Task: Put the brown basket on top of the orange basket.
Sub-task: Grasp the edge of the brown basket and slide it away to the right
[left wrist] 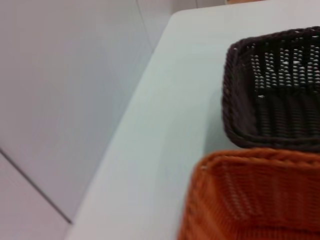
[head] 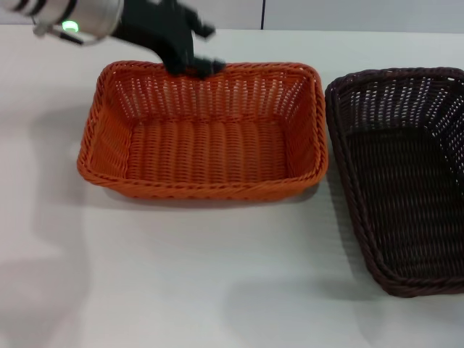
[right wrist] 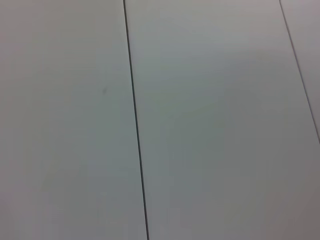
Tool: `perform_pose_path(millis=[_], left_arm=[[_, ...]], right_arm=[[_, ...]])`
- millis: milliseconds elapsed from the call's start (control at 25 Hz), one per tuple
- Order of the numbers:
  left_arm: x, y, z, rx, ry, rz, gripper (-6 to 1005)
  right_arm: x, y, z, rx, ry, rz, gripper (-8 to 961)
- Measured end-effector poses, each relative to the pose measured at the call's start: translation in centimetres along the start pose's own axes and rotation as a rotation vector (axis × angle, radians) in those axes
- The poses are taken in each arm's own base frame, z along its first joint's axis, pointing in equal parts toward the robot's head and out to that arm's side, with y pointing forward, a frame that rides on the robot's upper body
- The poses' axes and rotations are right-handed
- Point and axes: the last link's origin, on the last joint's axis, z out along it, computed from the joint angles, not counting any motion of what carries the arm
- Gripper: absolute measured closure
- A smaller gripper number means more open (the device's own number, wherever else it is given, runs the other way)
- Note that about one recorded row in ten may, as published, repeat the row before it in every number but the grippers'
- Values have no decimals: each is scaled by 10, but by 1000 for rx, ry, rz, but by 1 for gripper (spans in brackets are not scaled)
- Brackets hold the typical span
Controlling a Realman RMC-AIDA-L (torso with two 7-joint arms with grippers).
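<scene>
The orange basket (head: pixel 210 190) stands empty on the white table in the middle of the head view. The brown basket (head: pixel 346 163) stands empty beside it on the right, close to it but apart, and is partly cut off by the picture's edge. My left gripper (head: pixel 194 68) is at the far rim of the orange basket, near the rim's middle. The left wrist view shows a corner of the orange basket (left wrist: pixel 250 195) with the brown basket (left wrist: pixel 270 95) beyond it. My right arm is out of view.
The white table (head: pixel 181 275) runs wide in front of and to the left of the baskets. A pale panelled wall (head: pixel 326 13) stands just behind the table's far edge. The right wrist view shows only wall panels (right wrist: pixel 210 120).
</scene>
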Motion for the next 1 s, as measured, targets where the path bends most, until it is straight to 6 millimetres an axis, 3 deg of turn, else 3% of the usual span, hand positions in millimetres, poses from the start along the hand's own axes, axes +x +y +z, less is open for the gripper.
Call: perform_pose_path(millis=[40,80,120,160,320,360,440,520,640,680,720,760,840,1000], left_arm=[[0,0,0,0,0,0,672],[11,-13,-12,97,16,45,650],[15,-24,-22,202,35,66,449],[13,-32,-31,335,64,84,415],[10,-37,-37,514,114,109,278],[7,-27,-19,685,122,171,244],[4,-23,-6,775,106,188,198],[-11,-23,4,984,65,195,153],[-29,-18,-32,1319,202,110,153],[-29,-18,-32,1319,202,110,153],[-41,-8,-51,1424,318,45,153],[-68,9,-75,1488,514,-84,153],[-106,24,-94,1486,694,-221,153],[-149,39,-104,1474,795,-383,153]], right_arm=[[0,0,0,-1,-1,0,185],[0,0,0,-1,-1,-1,185],[0,0,0,-1,0,-1,185],[0,0,1,-2,3,-1,185],[1,-1,0,-2,9,-5,185],[2,-1,-1,-3,11,-7,185],[2,0,-2,-9,15,-5,185],[2,2,-2,-18,15,-3,185],[2,8,-1,-55,11,1,185],[2,8,-1,-55,11,1,185],[1,10,-1,-63,8,3,185],[1,13,0,-75,2,7,185],[-4,21,0,-113,-20,22,185],[-17,52,3,-298,-49,70,185]])
